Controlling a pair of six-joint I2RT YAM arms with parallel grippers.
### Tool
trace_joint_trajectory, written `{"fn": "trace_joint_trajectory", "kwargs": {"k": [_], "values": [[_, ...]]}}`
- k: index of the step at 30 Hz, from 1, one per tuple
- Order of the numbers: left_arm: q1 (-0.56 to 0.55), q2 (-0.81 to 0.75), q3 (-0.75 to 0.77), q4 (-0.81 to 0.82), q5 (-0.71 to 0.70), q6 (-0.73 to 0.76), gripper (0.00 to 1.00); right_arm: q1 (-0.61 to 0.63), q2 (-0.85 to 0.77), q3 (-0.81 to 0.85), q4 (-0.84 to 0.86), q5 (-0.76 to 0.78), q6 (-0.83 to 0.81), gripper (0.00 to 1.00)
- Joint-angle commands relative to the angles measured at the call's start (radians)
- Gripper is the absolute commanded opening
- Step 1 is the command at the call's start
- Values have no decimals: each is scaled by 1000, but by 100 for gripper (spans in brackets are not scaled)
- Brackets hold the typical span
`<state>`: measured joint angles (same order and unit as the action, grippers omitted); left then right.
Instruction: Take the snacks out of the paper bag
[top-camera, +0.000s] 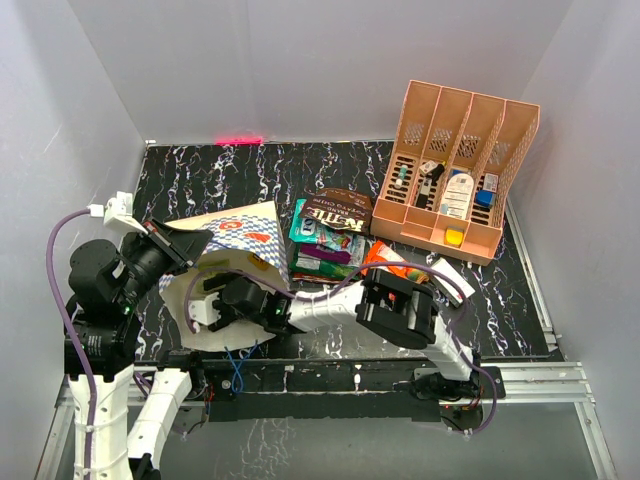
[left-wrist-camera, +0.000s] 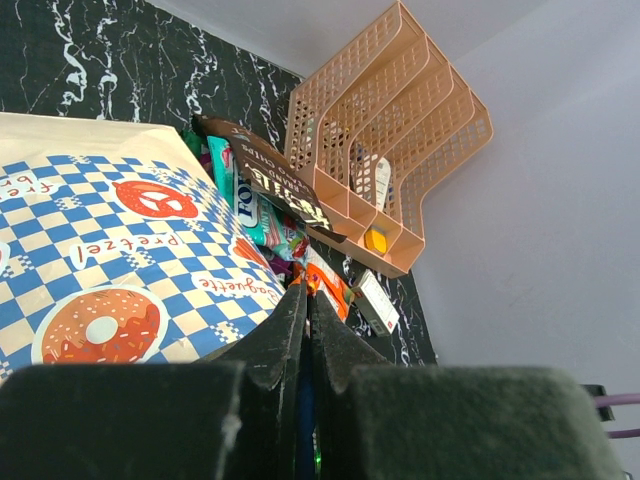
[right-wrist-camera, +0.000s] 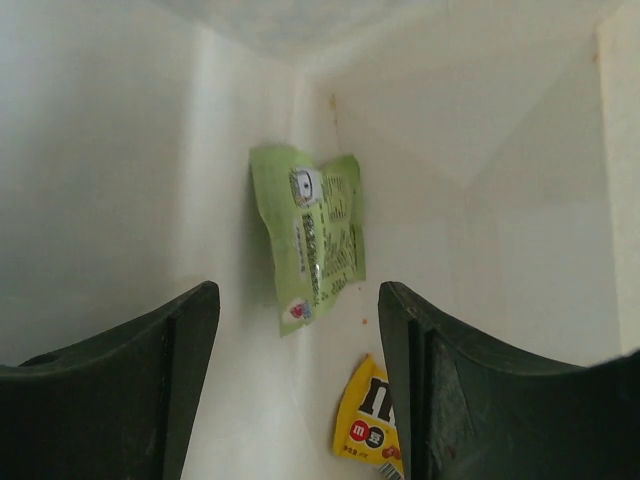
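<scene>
Right gripper (right-wrist-camera: 298, 292), fingers apart, is deep inside the bag (right-wrist-camera: 520, 180). Green packet (right-wrist-camera: 310, 235) dead ahead at twelve o'clock, yellow packet (right-wrist-camera: 365, 420) low at five, neither touched. Left gripper (left-wrist-camera: 306, 297), fingers squeezed together on the bag's rim, mouth propped open. On the table (top-camera: 200, 180), more snacks (top-camera: 330, 240) piled at the bag's three o'clock, rack (top-camera: 455, 170) at their two.

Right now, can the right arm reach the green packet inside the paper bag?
Likely yes. The right fingers stand open inside the paper bag, and the green packet lies straight ahead between them with nothing in front; the yellow packet sits lower.
</scene>
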<state>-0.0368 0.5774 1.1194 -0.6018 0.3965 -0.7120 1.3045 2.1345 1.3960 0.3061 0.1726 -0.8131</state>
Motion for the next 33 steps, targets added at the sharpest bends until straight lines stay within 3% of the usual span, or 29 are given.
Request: {"fn": "trace_joint_trajectory", "kwargs": {"k": [1, 20, 23, 26, 33], "values": [[-3, 3, 25, 30, 29, -15, 0, -34, 39, 92, 5, 24, 27, 66], [-3, 10, 17, 39, 45, -27, 0, -77, 216, 241, 48, -14, 61, 59], [-3, 10, 17, 37, 44, -27, 0, -89, 229, 255, 80, -19, 81, 48], [-3, 8, 20, 27, 43, -26, 0, -105, 235, 273, 88, -26, 106, 31], [-3, 2, 23, 9, 21, -14, 0, -113, 114, 186, 69, -118, 99, 8]]}}
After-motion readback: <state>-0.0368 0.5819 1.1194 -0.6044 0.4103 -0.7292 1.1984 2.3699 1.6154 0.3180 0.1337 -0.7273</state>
